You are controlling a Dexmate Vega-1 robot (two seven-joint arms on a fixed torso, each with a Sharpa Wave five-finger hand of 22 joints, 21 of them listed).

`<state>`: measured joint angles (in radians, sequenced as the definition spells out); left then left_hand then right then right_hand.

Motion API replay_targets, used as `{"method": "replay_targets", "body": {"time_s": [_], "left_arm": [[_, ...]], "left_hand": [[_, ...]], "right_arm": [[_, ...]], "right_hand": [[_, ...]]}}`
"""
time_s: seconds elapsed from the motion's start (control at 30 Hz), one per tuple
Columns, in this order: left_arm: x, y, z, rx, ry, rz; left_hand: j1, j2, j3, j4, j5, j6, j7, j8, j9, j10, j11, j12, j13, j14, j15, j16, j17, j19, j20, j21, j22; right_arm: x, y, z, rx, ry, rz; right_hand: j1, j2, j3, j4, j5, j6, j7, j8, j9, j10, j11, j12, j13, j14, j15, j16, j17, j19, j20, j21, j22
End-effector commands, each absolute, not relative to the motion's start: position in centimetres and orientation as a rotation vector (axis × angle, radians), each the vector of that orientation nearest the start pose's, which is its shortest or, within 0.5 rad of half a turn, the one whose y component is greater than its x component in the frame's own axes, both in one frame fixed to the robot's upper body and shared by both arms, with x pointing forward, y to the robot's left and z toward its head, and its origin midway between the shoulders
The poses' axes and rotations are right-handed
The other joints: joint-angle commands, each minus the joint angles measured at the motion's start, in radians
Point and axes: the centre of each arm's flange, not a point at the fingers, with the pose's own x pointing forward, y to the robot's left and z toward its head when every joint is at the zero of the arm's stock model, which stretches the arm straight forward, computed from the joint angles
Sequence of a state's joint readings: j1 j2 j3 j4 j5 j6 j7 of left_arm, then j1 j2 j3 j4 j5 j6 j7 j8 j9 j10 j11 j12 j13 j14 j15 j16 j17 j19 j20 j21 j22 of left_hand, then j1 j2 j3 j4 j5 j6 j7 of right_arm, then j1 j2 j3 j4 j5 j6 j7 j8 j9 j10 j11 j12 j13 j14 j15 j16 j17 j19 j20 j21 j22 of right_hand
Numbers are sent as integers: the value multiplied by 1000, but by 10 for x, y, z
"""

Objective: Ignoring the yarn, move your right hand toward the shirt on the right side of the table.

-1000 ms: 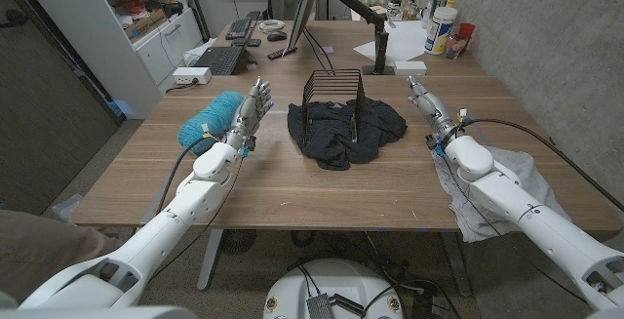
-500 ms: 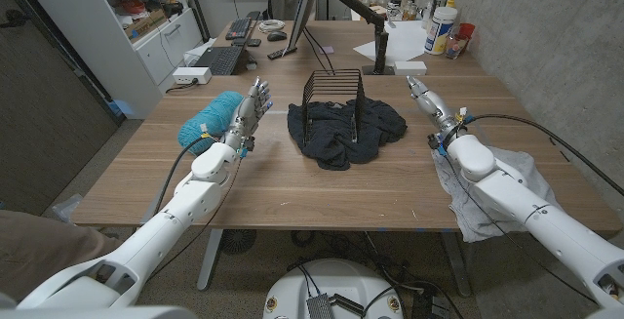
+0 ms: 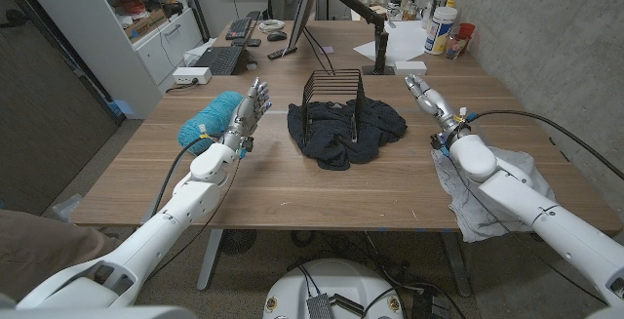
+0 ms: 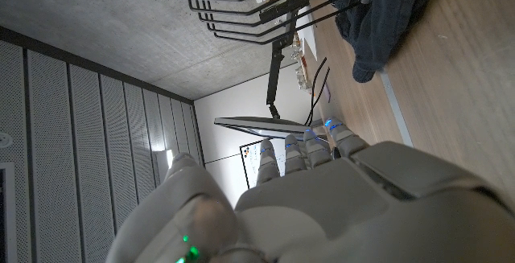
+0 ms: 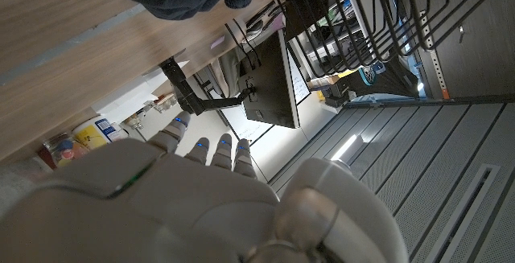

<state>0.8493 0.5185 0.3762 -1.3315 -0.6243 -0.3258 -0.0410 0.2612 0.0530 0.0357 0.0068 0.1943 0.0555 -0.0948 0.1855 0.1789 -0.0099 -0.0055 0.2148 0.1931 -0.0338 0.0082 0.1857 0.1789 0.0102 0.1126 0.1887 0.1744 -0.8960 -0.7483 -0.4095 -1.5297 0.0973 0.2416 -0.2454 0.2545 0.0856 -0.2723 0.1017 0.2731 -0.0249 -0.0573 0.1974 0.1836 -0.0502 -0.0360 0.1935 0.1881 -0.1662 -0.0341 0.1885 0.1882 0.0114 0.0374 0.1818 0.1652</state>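
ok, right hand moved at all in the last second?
Yes, slightly. The right hand has risen a little and turned, nearly in place, not toward the light shirt under its arm.

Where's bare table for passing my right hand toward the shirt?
Bare wood lies between the right hand and the dark clothes under the wire rack. The light shirt lies under the right forearm; the far edge is cluttered.
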Motion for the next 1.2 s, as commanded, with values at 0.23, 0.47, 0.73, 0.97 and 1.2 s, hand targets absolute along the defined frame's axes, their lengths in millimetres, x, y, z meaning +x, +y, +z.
{"method": "replay_targets", "body": {"time_s": [0.23,0.47,0.73,0.97,1.2], "left_arm": [[645,280,-22,0,-653,-223],[645,281,-23,-10,-652,-229],[645,283,-25,-11,-645,-224],[646,284,-25,-10,-645,-229],[648,284,-26,-10,-642,-232]], "left_hand": [[7,7,2,-5,5,5,-3,5,2,-1,-5,2,5,-10,-4,1,4,-4,6,4,2],[7,7,1,-5,5,6,-2,6,2,1,-4,3,5,-10,-3,2,4,-5,6,4,2],[7,8,1,-6,5,5,-2,5,2,1,-6,2,5,-11,-3,2,4,-5,6,4,2],[6,8,0,-6,5,6,-1,5,2,0,-5,2,5,-12,-3,1,4,-6,6,4,2],[6,8,0,-6,5,5,-2,4,2,1,-4,2,5,-12,-3,2,4,-6,6,4,2]], "right_arm": [[594,-307,9,-760,-795,-67],[592,-309,14,-845,-791,-63],[591,-311,14,-889,-782,-57],[587,-315,18,-953,-777,-60],[583,-317,22,-1009,-776,-73]], "right_hand": [[17,-1,-2,-9,-6,16,-13,8,3,12,-10,10,2,-4,-24,8,2,-4,4,3,4],[19,0,-1,-11,-7,17,-15,7,3,11,-9,9,2,-4,-26,8,2,-4,4,4,4],[23,0,0,-13,-8,16,-15,6,3,7,-12,7,2,-5,-26,8,2,-6,5,3,3],[25,0,1,-14,-9,16,-16,5,3,5,-15,6,3,-7,-28,7,2,-7,5,3,3],[27,0,1,-15,-10,13,-16,3,3,4,-15,5,3,-10,-29,7,2,-9,5,2,3]]}}
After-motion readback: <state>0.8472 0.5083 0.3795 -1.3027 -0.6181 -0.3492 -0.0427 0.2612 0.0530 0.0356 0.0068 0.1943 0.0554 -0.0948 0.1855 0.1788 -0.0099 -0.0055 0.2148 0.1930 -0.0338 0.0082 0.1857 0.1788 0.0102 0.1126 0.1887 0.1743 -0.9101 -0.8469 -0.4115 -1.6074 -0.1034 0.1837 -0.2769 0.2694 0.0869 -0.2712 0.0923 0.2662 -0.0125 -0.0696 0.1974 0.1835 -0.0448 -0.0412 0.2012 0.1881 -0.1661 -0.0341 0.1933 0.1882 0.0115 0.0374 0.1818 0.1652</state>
